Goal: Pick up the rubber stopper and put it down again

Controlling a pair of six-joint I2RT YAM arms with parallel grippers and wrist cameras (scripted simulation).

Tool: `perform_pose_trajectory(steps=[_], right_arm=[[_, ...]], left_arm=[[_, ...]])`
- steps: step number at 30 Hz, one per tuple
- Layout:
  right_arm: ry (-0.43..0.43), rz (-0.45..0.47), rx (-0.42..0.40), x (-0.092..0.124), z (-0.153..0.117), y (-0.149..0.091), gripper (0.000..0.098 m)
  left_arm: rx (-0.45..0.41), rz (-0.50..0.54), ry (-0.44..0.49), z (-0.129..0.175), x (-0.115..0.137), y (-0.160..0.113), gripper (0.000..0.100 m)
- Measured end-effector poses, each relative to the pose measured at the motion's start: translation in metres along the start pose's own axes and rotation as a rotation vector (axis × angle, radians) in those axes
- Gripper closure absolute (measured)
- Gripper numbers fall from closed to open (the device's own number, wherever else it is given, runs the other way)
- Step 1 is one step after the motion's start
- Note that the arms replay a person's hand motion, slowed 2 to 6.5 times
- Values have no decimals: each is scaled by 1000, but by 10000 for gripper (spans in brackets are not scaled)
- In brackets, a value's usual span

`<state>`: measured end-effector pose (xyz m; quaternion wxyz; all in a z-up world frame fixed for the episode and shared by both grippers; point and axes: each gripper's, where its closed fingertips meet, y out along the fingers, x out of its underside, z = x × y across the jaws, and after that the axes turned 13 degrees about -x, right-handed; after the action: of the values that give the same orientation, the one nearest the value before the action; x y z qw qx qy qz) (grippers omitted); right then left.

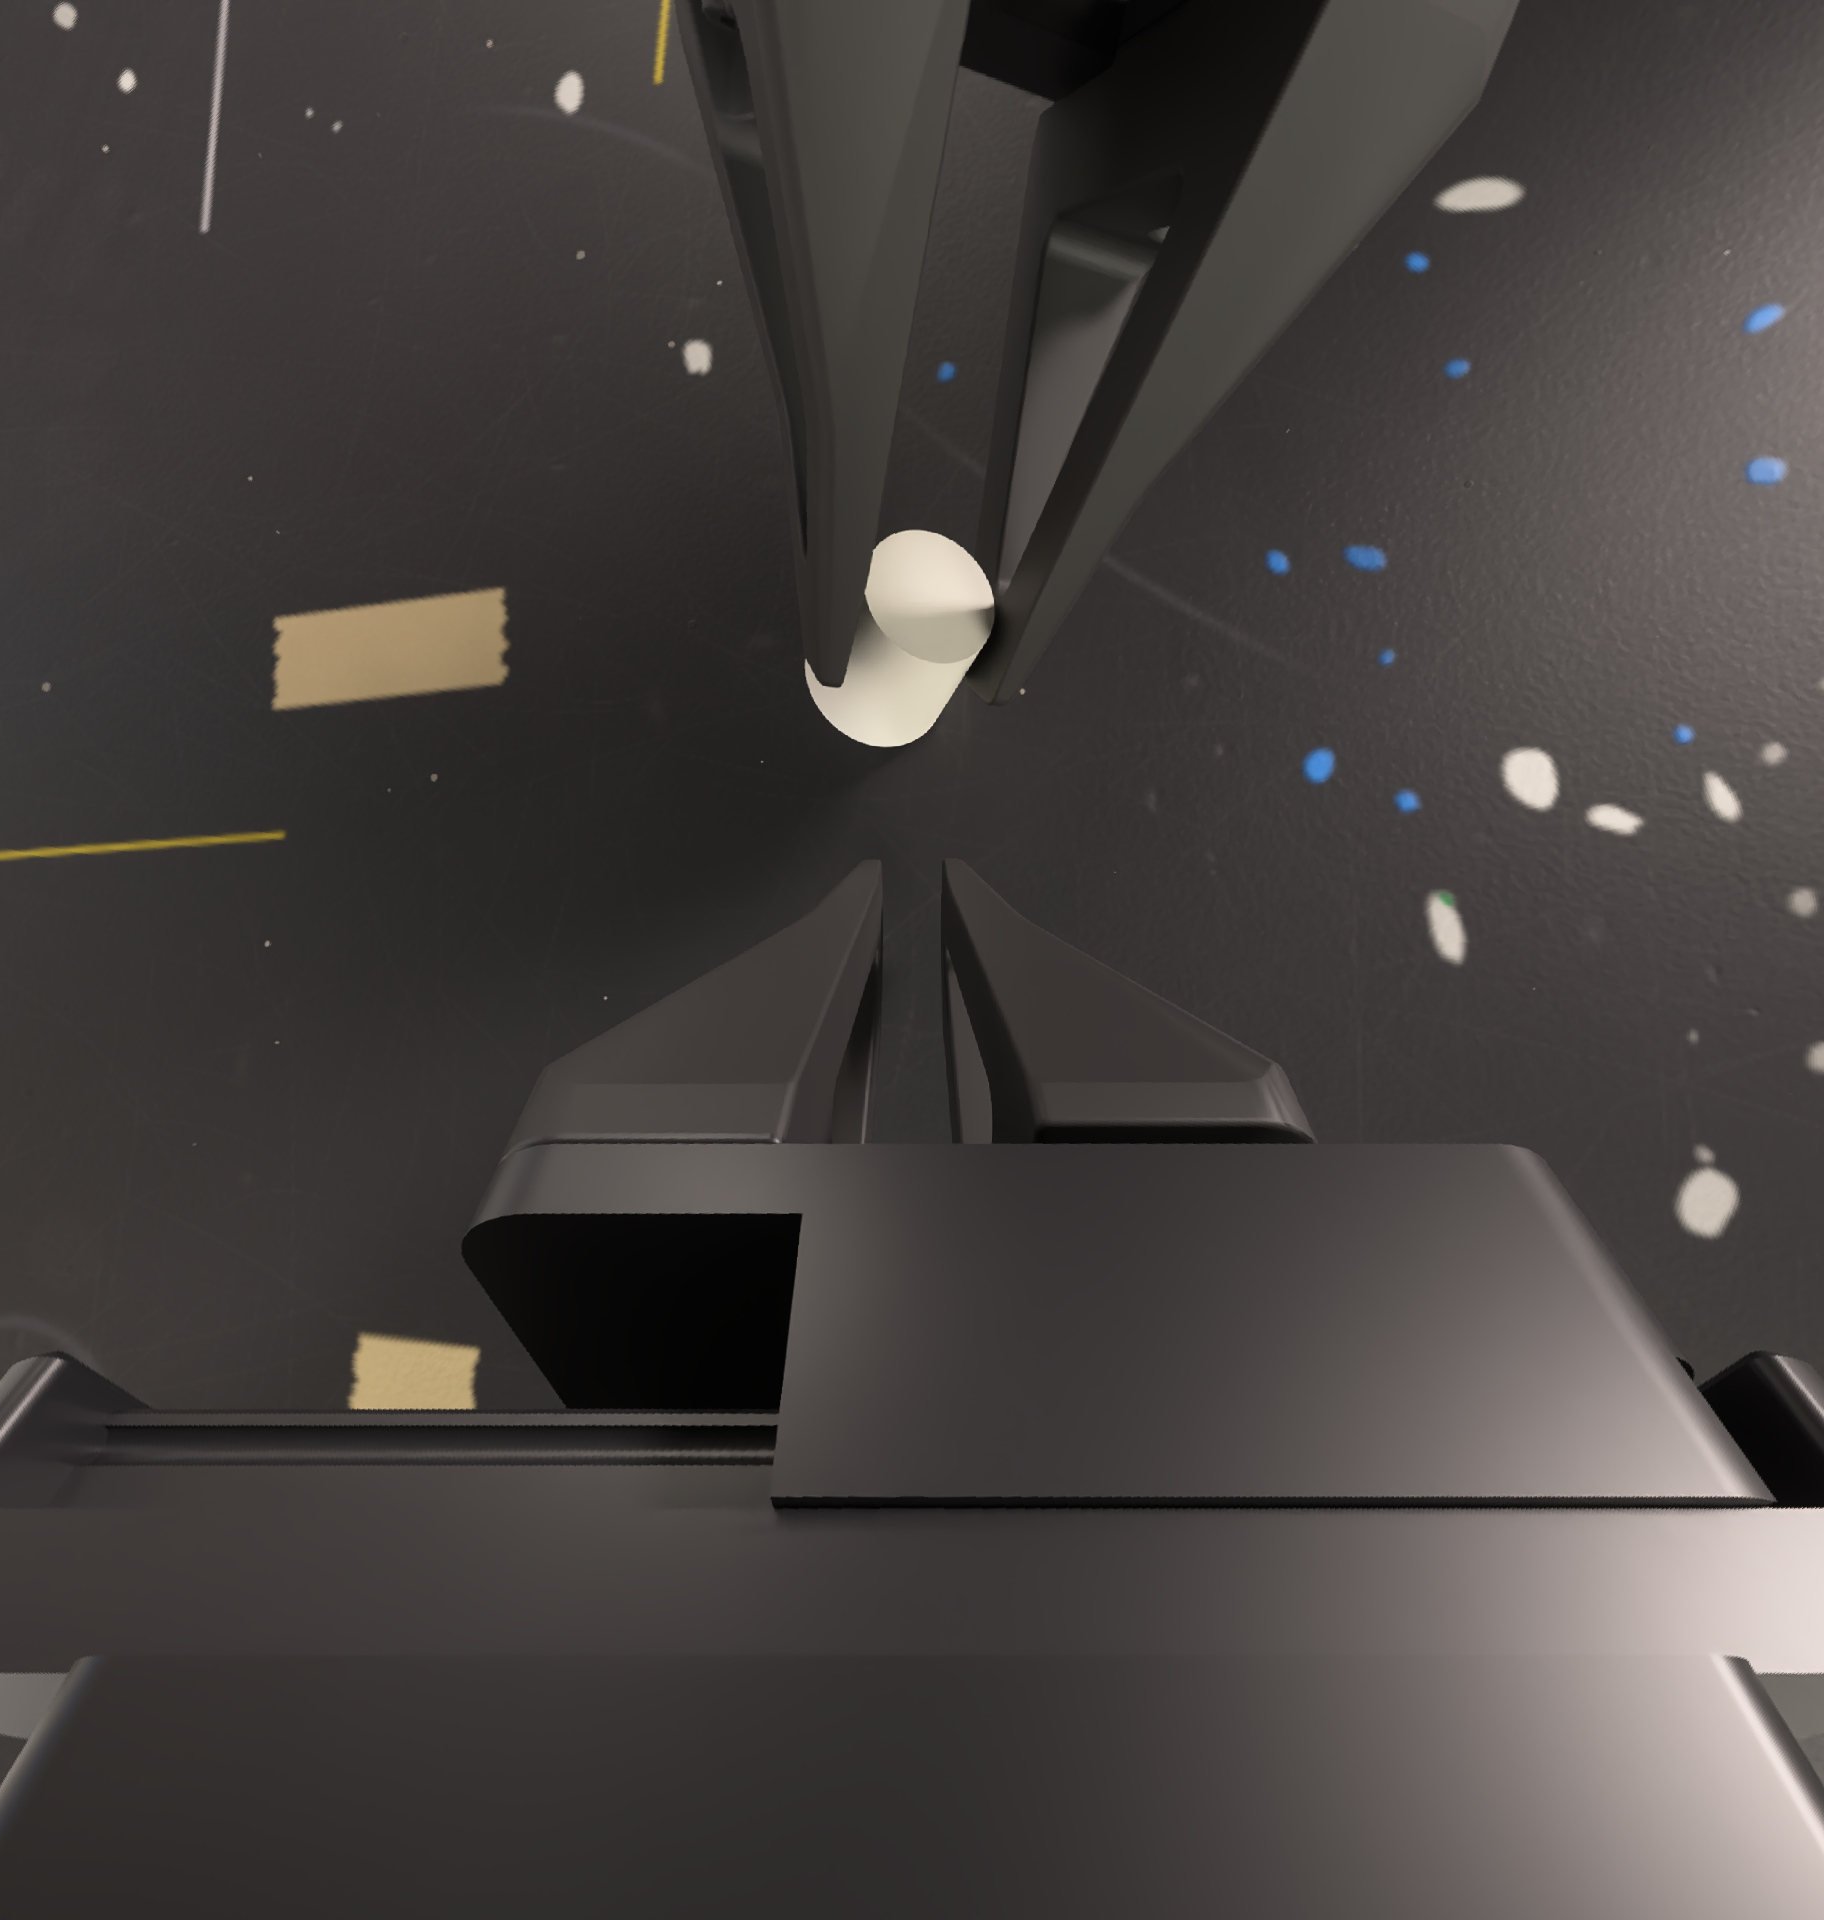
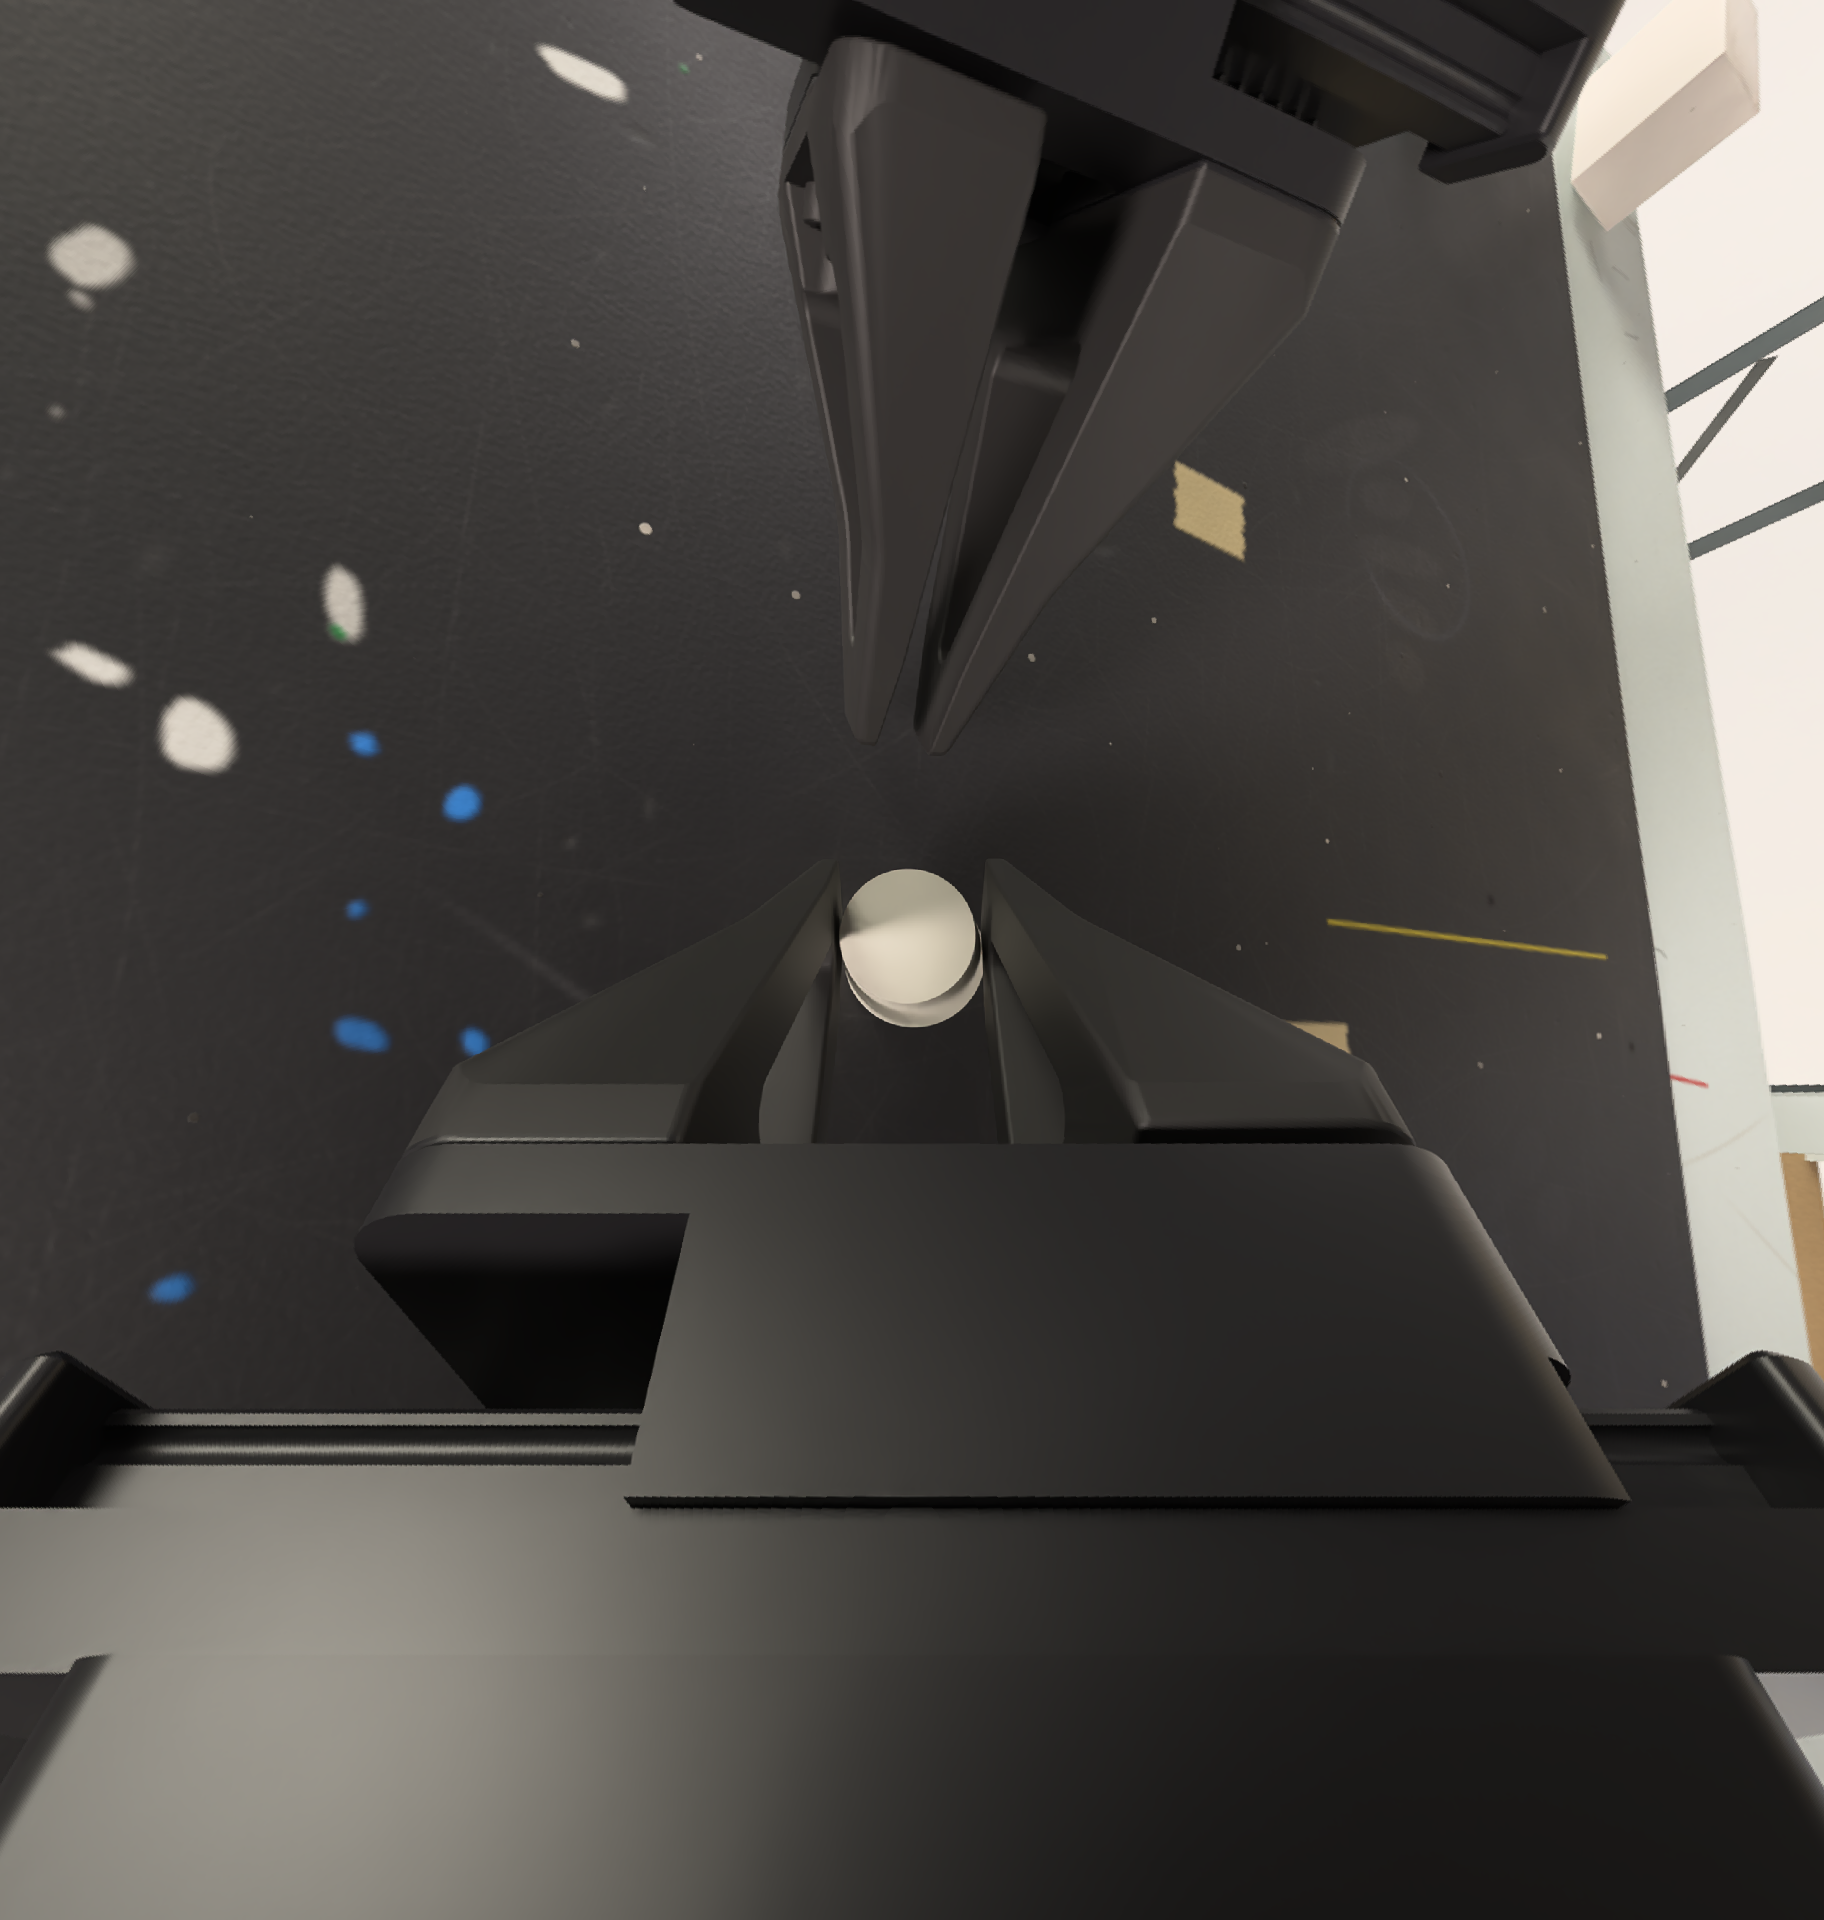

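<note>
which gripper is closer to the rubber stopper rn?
Right. The right gripper is shut on the rubber stopper, one finger on each side. The left gripper faces it tip to tip, jaws nearly closed and empty, a small gap away.

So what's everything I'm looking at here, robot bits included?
rubber stopper: one, cream white, squeezed between the right fingers.
table: one, dark grey, under everything, speckled with white and blue paint spots.
tape pieces: at least two, tan, stuck flat on the table.
yellow line: one, thin, marked on the table.
white block: one, beyond the table edge, top corner of the right wrist view.
right gripper: one, black, shut on the stopper.
left gripper: one, black, empty, fingers nearly together, facing the right one.
</note>
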<state>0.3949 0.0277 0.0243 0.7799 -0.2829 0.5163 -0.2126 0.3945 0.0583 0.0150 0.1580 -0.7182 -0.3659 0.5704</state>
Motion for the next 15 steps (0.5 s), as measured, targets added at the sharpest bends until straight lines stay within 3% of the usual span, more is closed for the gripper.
perform_pose_trajectory(steps=[15], right_arm=[[20,-42,-24,0,0,0,751]], left_arm=[[-26,-107,66,1,-2,-1,906]])
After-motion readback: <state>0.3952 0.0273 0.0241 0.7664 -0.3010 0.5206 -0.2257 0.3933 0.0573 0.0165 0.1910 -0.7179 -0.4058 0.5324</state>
